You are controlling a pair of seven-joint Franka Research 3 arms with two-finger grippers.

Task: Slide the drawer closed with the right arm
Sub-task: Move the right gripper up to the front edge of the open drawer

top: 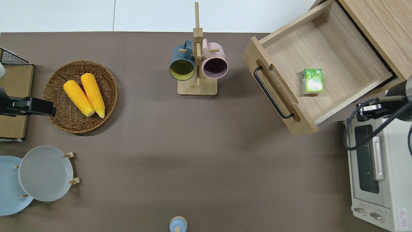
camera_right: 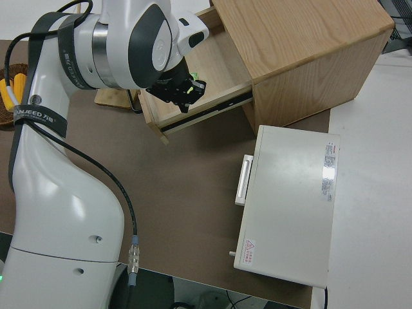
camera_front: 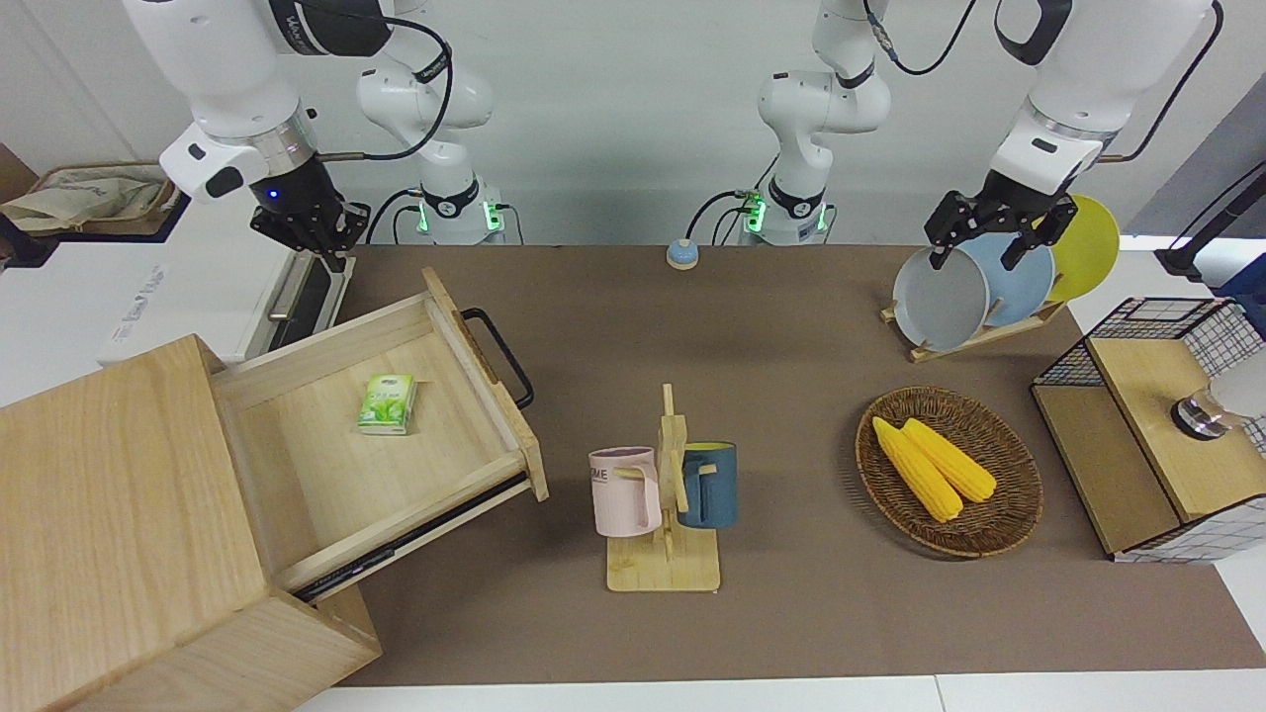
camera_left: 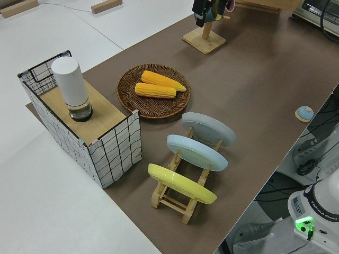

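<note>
Drawer (camera_front: 376,435) hangs fully open below the right claw (camera_front: 315,237), which is up off the surface, fingers pressed together. Best play: drop to the drawer's handle (camera_front: 502,356) and push squarely along the runners.

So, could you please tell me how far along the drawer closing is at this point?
Nothing looks done yet: the drawer stands pulled far out of the cabinet, a green carton lying inside. In hand: the right gripper hangs over the oven, clear of the drawer's black handle. Left: reach the drawer front and push it fully in. The left arm is parked.
</note>
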